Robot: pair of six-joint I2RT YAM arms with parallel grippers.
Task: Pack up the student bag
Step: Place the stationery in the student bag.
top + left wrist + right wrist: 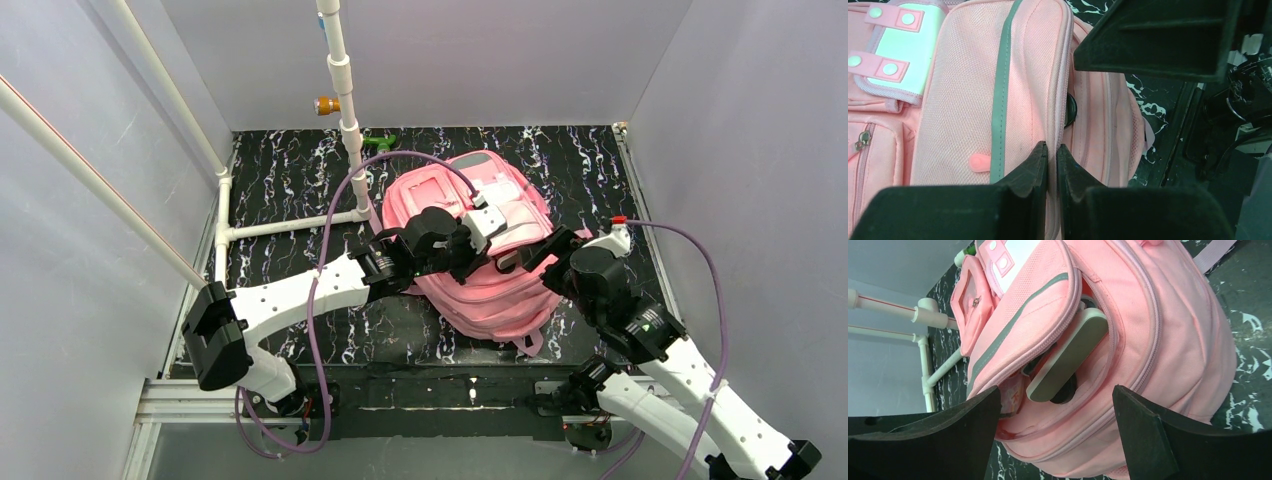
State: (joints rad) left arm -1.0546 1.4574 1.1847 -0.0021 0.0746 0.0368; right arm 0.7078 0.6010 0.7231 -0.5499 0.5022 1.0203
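Student bag (495,270) lies on the table (300,170), pocket (1093,382) unzipped, flat grey item (1068,357) half in. We see left gripper (1052,152) pinching the pocket rim, right gripper (1055,390) wide open and empty; seating and zipping look left

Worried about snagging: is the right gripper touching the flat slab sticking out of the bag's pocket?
Apart. The right wrist view shows the right gripper open, with pink student bag fabric visible between each finger and the slab.

Pink student bag (500,295), white patch, lying flat — front up, one pocket gaping
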